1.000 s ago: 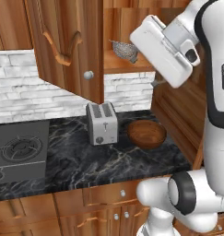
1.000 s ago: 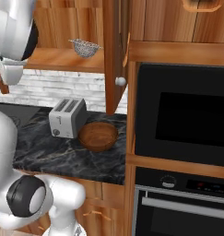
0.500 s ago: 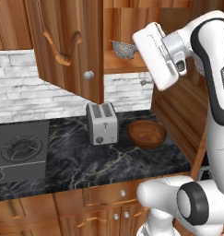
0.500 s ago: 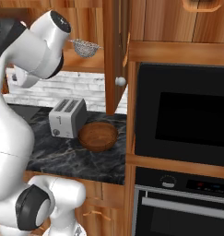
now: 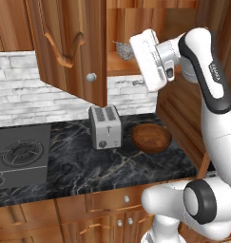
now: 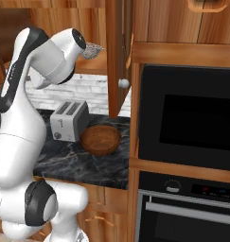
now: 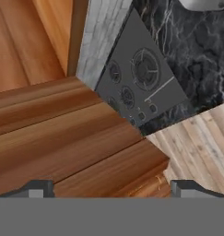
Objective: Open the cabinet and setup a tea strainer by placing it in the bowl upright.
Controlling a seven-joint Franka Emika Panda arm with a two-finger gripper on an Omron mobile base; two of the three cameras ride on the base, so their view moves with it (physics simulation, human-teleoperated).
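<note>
Up at the open wall unit, above the bench:
Cabinet (image 5: pixel 69 47): standing open, its left door swinging out toward the stove side and its right door (image 6: pixel 117 52) hanging edge-on beside the oven column; one wooden shelf (image 5: pixel 118 71) is showing inside.
Bench (image 5: pixel 79 166): dark marbled stone, carrying a silver toaster (image 5: pixel 105 127) and, just beside it, the bowl (image 5: pixel 151 137).
Arm: reaching high, with the white hand raised to shelf level near the cabinet opening.
Bowl: sitting empty and upright, well below the shelf and roughly under the strainer.
Tea strainer (image 5: pixel 121 50): resting on the shelf, not yet picked up; in the right base view it (image 6: pixel 92 49) is peeking out just past the hand. Its handle direction is too small to tell.
Fingers (image 7: pixel 109 188): spread wide and holding nothing; in the hand view the two tips are standing well apart in front of the inner face of the open left door, looking down past its bottom edge at the stove (image 7: pixel 141 87).
Key relation: the strainer is lying just beside the hand, on the shelf side, while the fingers are pointing away from it, down toward the stove. By my judgement the hand is needing to turn so the open fingers are facing into the shelf before any closing.
Step in hand: the cabinet being open, the approach to the strainer is seemingly under way.
</note>
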